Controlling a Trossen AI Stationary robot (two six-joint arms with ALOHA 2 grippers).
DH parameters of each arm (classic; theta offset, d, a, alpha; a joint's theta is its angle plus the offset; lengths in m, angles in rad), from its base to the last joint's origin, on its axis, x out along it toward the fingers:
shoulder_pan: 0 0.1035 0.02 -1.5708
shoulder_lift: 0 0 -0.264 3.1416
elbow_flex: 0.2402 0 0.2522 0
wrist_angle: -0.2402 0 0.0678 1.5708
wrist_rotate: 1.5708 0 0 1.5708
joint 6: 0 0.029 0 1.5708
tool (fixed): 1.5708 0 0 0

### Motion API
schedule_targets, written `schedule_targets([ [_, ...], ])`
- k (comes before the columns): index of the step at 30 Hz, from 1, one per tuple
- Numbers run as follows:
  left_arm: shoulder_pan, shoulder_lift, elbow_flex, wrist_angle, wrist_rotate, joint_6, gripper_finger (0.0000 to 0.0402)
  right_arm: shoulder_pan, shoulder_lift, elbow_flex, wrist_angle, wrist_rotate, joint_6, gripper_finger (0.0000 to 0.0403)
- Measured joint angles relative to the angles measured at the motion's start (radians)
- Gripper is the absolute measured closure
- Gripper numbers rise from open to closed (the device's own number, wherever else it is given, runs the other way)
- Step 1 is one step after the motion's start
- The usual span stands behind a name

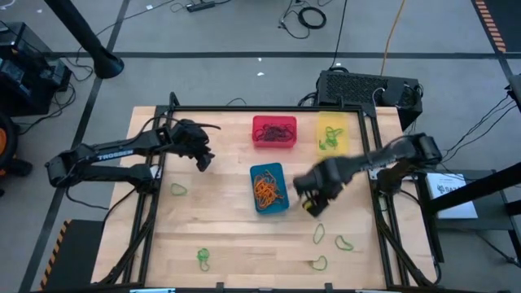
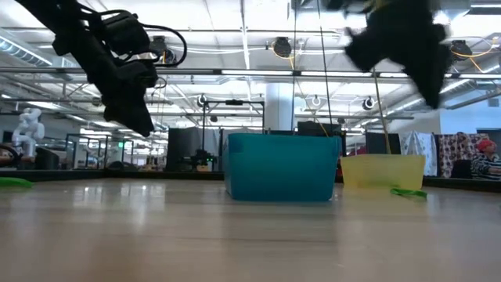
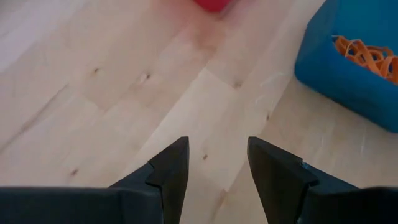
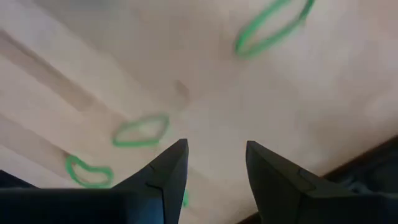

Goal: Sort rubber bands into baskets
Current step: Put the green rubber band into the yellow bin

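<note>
The right end effector [image 1: 313, 205] is hovering just right of the blue basket [image 1: 269, 189], fingers apart and gripping nothing. The left end effector [image 1: 203, 161] is waiting above the desk [image 1: 228, 244] left of the red basket [image 1: 274, 132], fingers also apart. Orange rubber bands [image 1: 269, 190] are lying in the blue basket, dark ones in the red, green ones in the yellow basket [image 1: 331, 135]; loose green bands [image 4: 142, 131] are scattered over the desk.

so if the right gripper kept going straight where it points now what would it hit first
Probably bare table: the right gripper, open and empty, has only wood directly ahead, with green rubber bands lying off to the sides.
</note>
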Motion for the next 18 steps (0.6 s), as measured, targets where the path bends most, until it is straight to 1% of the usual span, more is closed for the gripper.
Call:
schedule_targets([
  [5, -0.002, 0.036, 0.000, 0.068, 0.003, 0.001, 0.0231, 0.204, 0.000, -0.065, 0.043, -0.018, 0.239, 0.0248],
  [10, -0.002, 0.081, 0.000, 0.109, 0.013, 0.035, 0.0231, 0.375, 0.000, -0.140, 0.144, -0.117, 0.450, 0.0248],
  [12, -0.002, 0.101, 0.000, 0.115, 0.025, 0.054, 0.0231, 0.428, 0.000, -0.167, 0.186, -0.157, 0.531, 0.0248],
  [14, -0.002, 0.122, 0.000, 0.115, 0.030, 0.055, 0.0231, 0.475, 0.000, -0.186, 0.222, -0.176, 0.598, 0.0248],
  [18, -0.002, 0.168, 0.000, 0.124, 0.031, 0.071, 0.0231, 0.547, 0.000, -0.220, 0.304, -0.177, 0.657, 0.0248],
])
